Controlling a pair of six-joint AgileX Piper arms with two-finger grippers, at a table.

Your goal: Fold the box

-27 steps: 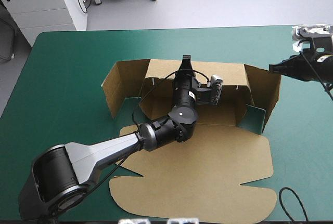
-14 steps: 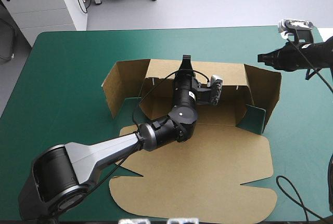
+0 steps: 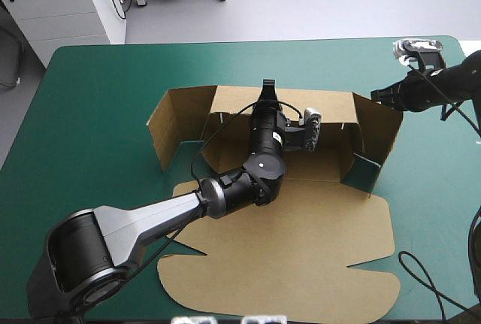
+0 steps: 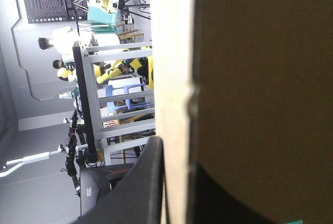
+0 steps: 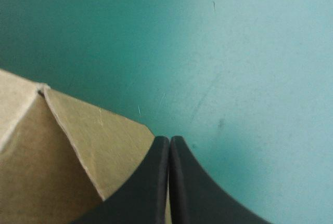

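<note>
left gripper (image 3: 268, 86) pinching box (image 3: 301, 249) back wall, board between fingers in wrist view | right gripper (image 5: 169, 142) pressed together, wall corner beside tips

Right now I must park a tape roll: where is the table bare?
Bare teal-green cover lies in a strip between the box's back wall and the far edge, and between its left wall and the left edge. Crowded: the middle, where the left gripper clamps the back wall, and the right wall's corner, at the right gripper.

On table (image 3: 98, 91): box (image 3: 301, 249); left end effector (image 3: 268, 86) astride far wall, right end effector (image 3: 378, 95) at right wall's corner
</note>
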